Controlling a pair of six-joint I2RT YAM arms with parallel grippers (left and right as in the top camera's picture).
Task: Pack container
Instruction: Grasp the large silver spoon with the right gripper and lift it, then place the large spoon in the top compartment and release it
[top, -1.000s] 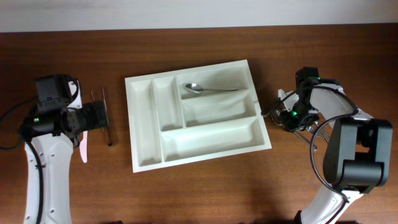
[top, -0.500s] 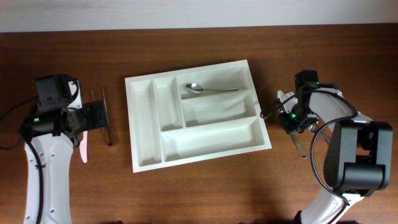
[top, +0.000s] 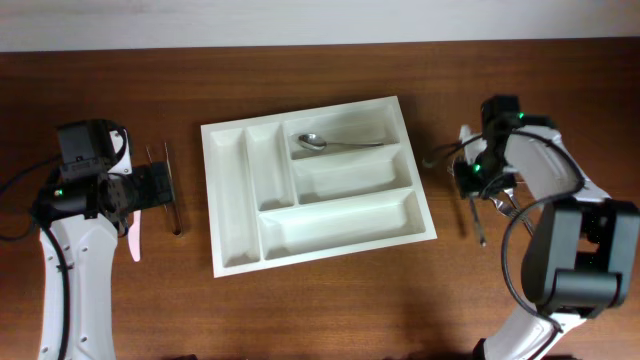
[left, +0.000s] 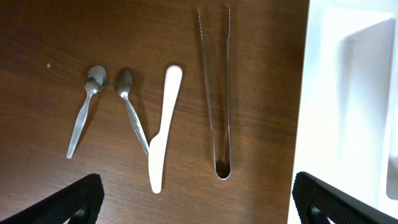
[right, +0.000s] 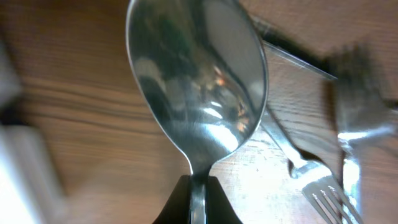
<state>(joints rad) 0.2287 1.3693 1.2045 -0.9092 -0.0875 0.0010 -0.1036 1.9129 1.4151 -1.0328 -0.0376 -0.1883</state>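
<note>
1. Right pincer (top: 468, 180) has swung forward, away from its base, clenched on a spoon (right: 198, 93).
2. Tray (top: 340, 225) lies to its left, near, not touching.
3. Left pincer (top: 166, 187) hangs spread wide over tongs (left: 214, 93), tray just to its right.

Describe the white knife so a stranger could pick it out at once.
Find the white tray; utensils lie to its left. Past the tongs, beside two spoons, lies the knife. It alone is white, the rest are metal.
</note>
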